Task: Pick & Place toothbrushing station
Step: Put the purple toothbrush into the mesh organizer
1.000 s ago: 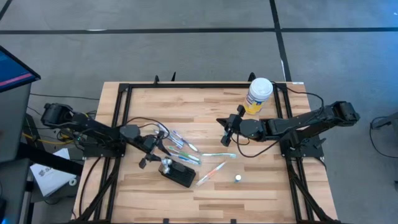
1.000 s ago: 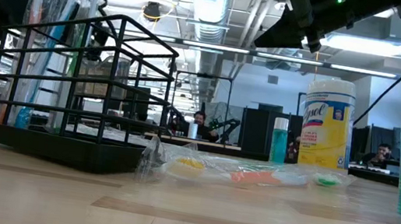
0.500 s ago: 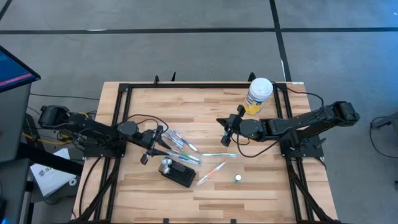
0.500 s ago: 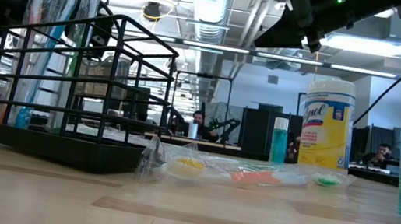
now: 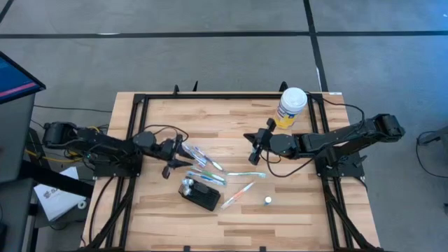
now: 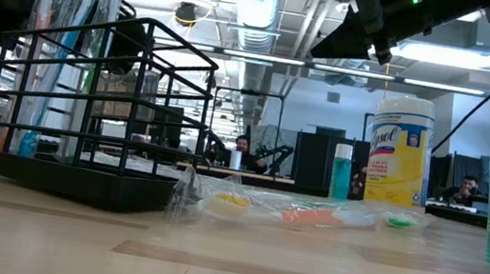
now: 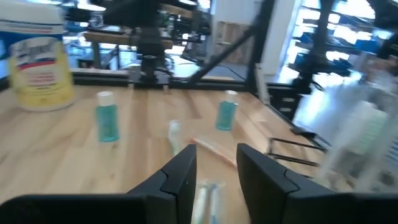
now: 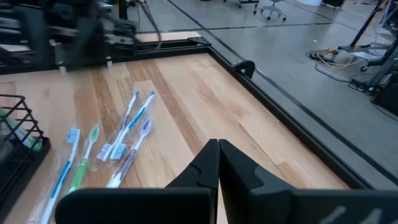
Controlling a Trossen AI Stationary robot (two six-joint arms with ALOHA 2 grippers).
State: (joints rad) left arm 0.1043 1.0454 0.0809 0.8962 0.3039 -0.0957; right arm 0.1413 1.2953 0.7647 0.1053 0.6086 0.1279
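Black wire toothbrushing station [image 5: 199,194] is sitting on the pale wooden surface [image 5: 231,119], just beside the left gripper [image 5: 183,153], whose fingers [image 7: 180,177] are parted, gripping nothing. Right gripper [image 5: 253,145] is hovering mid-surface, fingers [image 8: 200,169] clenched.

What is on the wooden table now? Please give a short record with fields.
holder: black wire toothbrushing station, near the table's front, toothbrushes upright in it
loose items: wrapped toothbrushes lying flat behind it
canister: white-lidded yellow-labelled canister, upright at the far right
left gripper: at the loose toothbrushes, fingers apart
right gripper: mid-table, shut, holding nothing
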